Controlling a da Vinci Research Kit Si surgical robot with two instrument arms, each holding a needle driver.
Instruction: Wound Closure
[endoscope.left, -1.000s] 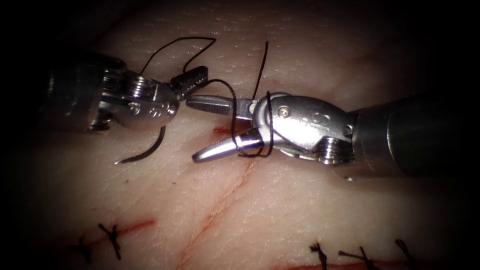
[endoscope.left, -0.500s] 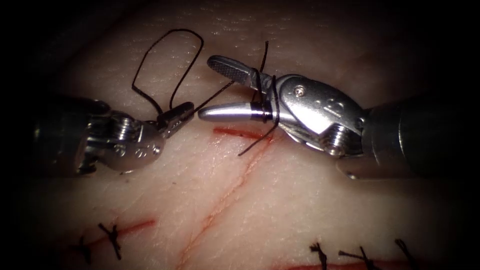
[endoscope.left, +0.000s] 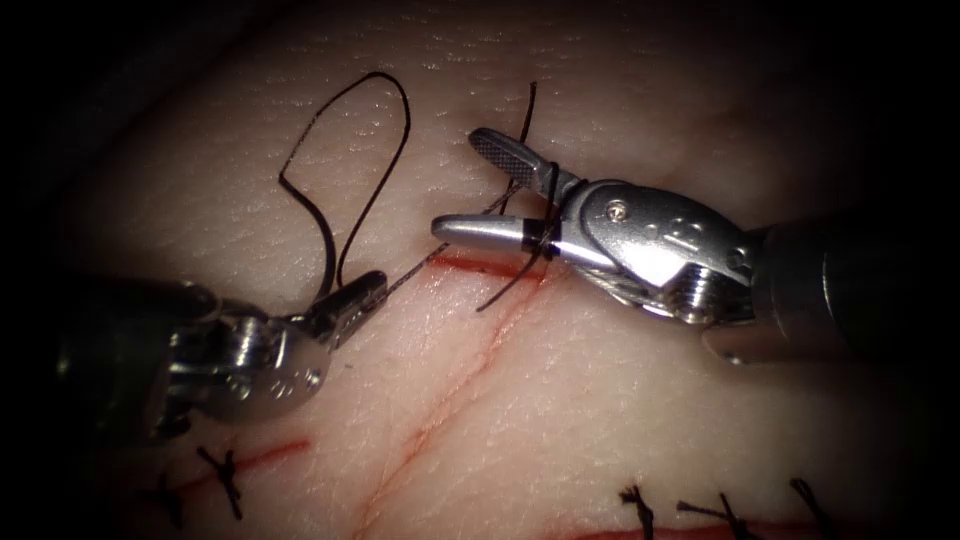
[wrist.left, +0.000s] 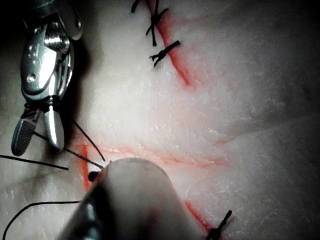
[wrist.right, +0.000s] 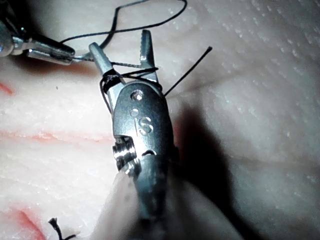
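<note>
Left tool (endoscope.left: 350, 305): jaws clenched on the thread (endoscope.left: 345, 150); from them a loop rises up and away over the tissue (endoscope.left: 600, 400), on the left of the cut (endoscope.left: 480, 266).
Right tool (endoscope.left: 490, 190): jaws parted, nothing gripped between them; thread is wound around the base of both jaws, seen as dark turns where the jaws meet the wrist.
Right tool, own wrist view: the same spread jaws (wrist.right: 122, 52) with turns of thread (wrist.right: 132, 72) around their base.
Right tool, left wrist view: jaws (wrist.left: 37, 132) apart, with a dark knot of thread at their root.
Needle: the left tool holds it, the thick dark curve rising from its jaws.
Tail: a short free end of thread (endoscope.left: 527, 115) stands up just beyond the right tool's upper jaw, its long axis running nearly straight away from the cut.
Key relation: that tail lies just ahead of and between the right tool's open jaws, crossing their line at a steep angle; the right tool is much the nearer, the left tool well apart, down and to the left.
Strand: a taut line runs from the left jaws towards the right tool's lower jaw, touching the cut's upper end.
Fluid (endoscope.left: 470, 265): a red streak right beneath the right tool's lower jaw.
Stitches: finished knots (endoscope.left: 225, 470) lie near the left tool's wrist.
</note>
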